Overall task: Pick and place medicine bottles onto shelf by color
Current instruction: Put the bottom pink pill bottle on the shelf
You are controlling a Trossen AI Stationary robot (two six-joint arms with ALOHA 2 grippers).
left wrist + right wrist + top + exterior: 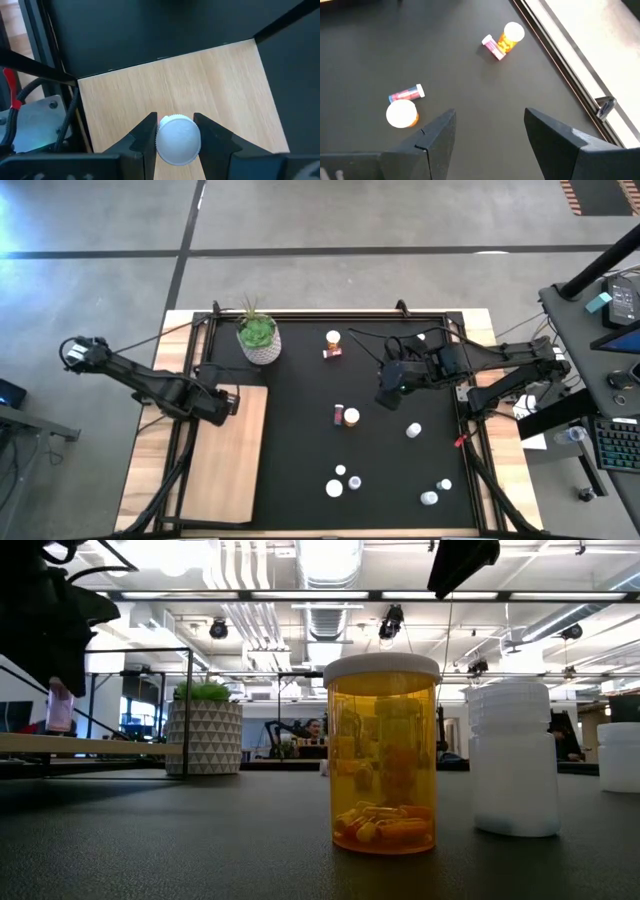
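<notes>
- Left hand (228,402): positioned over the far end of the shelf (225,470), at the left side of the black mat (300,440). In the left wrist view the fingers (145,137) pinch a white-capped bottle (178,140) from both sides; a trace of pink or red shows beside the cap, but the body colour cannot be confirmed
- Shelf: no other bottle is visible on the board
- Risk, left side: the grip appears to sit at cap height. If the hand spreads before the base meets the wood, the bottle may tip and roll off the board
- Plant pot (259,340): stands just beyond the shelf's far end; a wide swing could strike it
- Centre of mat: an orange bottle (351,417) stands touching a pink one lying flat (339,414); a similar pair (333,343) sits farther back
- Right hand (388,395): hangs above the mat near the centre pair, fingers spread, holding nothing
- Risk, right side: closing on the upright orange bottle could knock the touching pink one into a roll
- Near edge: several white-capped bottles (341,480) remain on the mat
</notes>
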